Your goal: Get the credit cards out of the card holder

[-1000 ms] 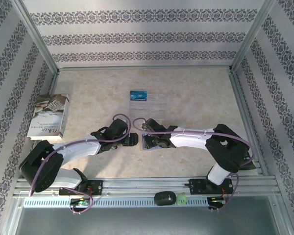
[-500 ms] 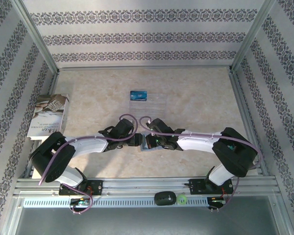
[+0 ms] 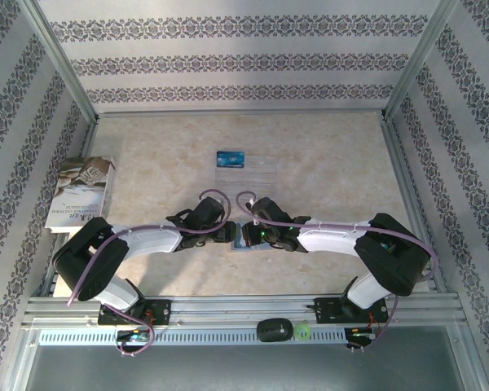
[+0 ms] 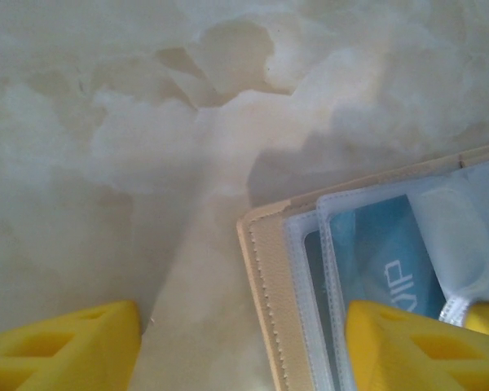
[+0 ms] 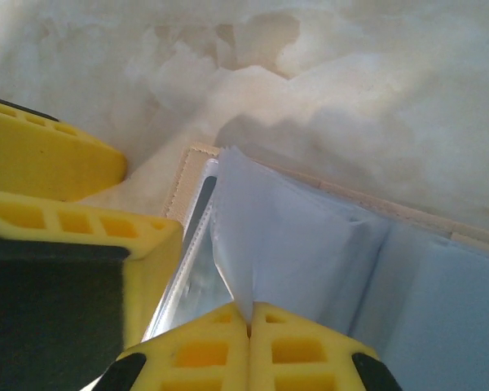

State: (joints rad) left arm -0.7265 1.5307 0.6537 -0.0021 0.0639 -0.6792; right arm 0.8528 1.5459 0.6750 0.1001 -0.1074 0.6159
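The tan card holder (image 3: 241, 246) lies open on the table between my two grippers. My right gripper (image 5: 248, 314) is shut on a pale blue-grey inner leaf of the card holder (image 5: 310, 236) and holds it raised. My left gripper (image 4: 244, 346) is open and straddles the holder's tan stitched edge (image 4: 269, 277); one finger (image 4: 424, 346) is over the clear sleeves, the other over bare table. A blue credit card (image 4: 383, 252) and the edge of a dark card (image 4: 313, 268) sit inside the sleeves. Another blue card (image 3: 230, 159) lies on the clear tray.
The clear plastic tray (image 3: 257, 171) stands at the middle back of the table. A book (image 3: 81, 194) lies by the left wall. Both forearms stretch low across the near half of the table, and their grippers (image 3: 228, 234) (image 3: 253, 236) almost touch.
My left gripper has slid right up to the card holder's edge and its jaws have narrowed. The right gripper has risen and turned a little and stays shut.
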